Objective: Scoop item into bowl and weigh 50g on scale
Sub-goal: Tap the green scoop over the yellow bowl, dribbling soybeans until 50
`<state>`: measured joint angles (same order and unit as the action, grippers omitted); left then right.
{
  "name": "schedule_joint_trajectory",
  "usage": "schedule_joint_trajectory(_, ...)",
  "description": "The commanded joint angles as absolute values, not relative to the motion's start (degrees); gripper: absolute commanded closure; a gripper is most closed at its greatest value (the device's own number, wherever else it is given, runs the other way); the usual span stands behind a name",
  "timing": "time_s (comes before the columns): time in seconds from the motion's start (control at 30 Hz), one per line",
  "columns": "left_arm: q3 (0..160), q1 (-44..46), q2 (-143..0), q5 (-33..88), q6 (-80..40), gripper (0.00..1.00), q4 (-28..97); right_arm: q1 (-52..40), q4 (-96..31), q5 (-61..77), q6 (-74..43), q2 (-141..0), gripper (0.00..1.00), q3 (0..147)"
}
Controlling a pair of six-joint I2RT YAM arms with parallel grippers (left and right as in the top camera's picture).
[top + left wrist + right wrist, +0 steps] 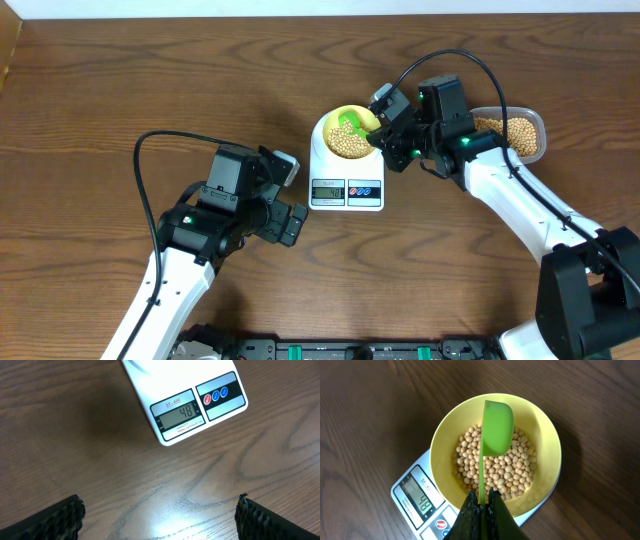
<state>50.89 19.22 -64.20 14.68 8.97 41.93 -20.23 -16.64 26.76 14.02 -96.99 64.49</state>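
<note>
The right hand [481, 504] is pinched shut on the handle of a green scoop [497, 425], held over the yellow bowl [442, 435] of beans [507, 467]. The bowl sits on the scale [150, 385], whose display reads 48. The left hand [160, 515] hangs spread above the wooden surface [75, 435], near the scale's front.

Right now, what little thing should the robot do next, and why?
Probably carry the scoop back to the tub for just a few more beans. The scale shows 48, slightly under 50, and the scoop, pinched in the right gripper, hangs tipped on its side over the bowl, so it looks emptied.
</note>
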Motion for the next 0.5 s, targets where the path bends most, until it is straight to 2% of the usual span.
schedule_joint_trajectory(0.0, 50.9, 19.0, -64.3, 14.3, 8.8, 0.02, 41.9, -20.7, -16.4, 27.7, 13.3, -95.4, 0.99, 65.8)
schedule_joint_trajectory(0.47, 50.9, 19.0, -64.3, 14.3, 8.7, 0.02, 41.9, -20.7, -16.5, 27.3, 13.3, -95.4, 0.99, 65.8)
